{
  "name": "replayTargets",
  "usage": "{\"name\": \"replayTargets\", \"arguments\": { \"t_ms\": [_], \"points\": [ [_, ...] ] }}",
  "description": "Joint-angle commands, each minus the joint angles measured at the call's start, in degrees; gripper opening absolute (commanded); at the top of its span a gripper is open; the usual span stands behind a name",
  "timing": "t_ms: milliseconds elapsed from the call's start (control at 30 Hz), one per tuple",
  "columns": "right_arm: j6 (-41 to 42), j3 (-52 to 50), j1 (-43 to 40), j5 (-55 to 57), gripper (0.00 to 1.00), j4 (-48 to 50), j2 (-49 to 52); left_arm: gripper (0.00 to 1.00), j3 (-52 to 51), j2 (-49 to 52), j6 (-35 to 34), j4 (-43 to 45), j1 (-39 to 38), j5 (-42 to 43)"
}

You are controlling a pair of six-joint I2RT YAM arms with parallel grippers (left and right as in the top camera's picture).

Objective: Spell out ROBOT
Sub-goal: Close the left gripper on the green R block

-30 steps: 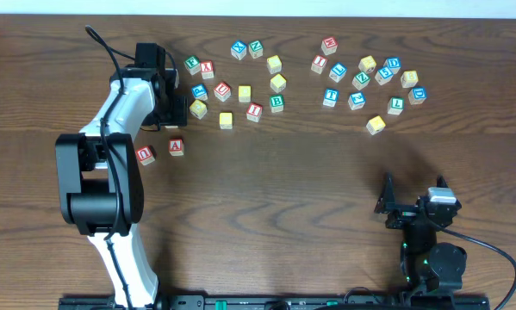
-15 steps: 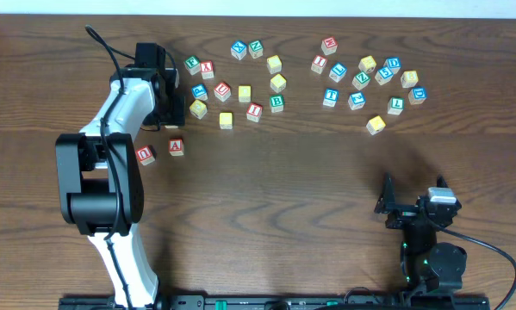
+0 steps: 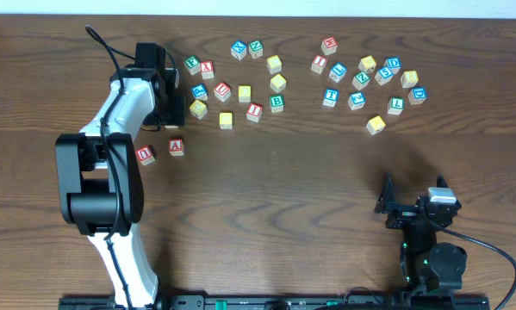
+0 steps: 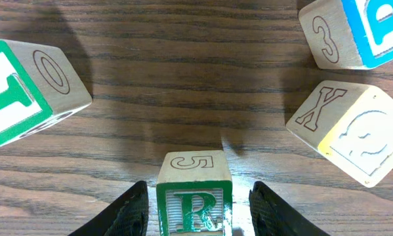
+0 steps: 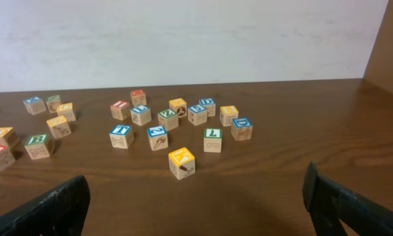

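Nothing on the table (image 3: 275,198) had visibly shifted over the last second, and the left arm (image 3: 120,112) kept the same reach toward the left end of the scattered cubes. In the left wrist view the left gripper (image 4: 199,191) stood astride the green R cube (image 4: 195,196), one dark finger on each side with a thin strip of wood grain showing between finger and cube, so the pincer was open around it rather than clamped. The R cube sat upright on the table with a 5 on its far side. A green-edged cube (image 4: 29,88) lay to its left, and a blue one marked 3 (image 4: 344,29) and a yellow-faced X cube (image 4: 350,131) to its right, all apart from it. From overhead the green B cube (image 3: 276,102) lay loose in the left group, the blue T cube (image 3: 330,96) in the right group, and a plain yellow cube (image 3: 226,120) near the front. The right gripper (image 5: 195,196) hung fully spread over bare table, holding nothing.
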Motion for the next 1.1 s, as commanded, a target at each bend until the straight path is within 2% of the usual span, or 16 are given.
{"name": "replayTargets", "arguments": {
  "t_ms": [0, 733, 1067],
  "points": [
    [0.59, -0.09, 0.0, 0.48, 0.99, -0.22, -0.35, 0.49, -1.11, 0.61, 0.13, 0.04, 0.15, -0.46],
    [0.59, -0.09, 0.0, 0.48, 0.99, -0.22, -0.35, 0.45, -1.18, 0.61, 0.13, 0.0, 0.15, -0.46],
    [0.59, -0.09, 0.0, 0.48, 0.99, -0.22, -0.35, 0.38, -1.18, 0.61, 0.13, -0.24, 0.15, -0.48]
  ]
}}
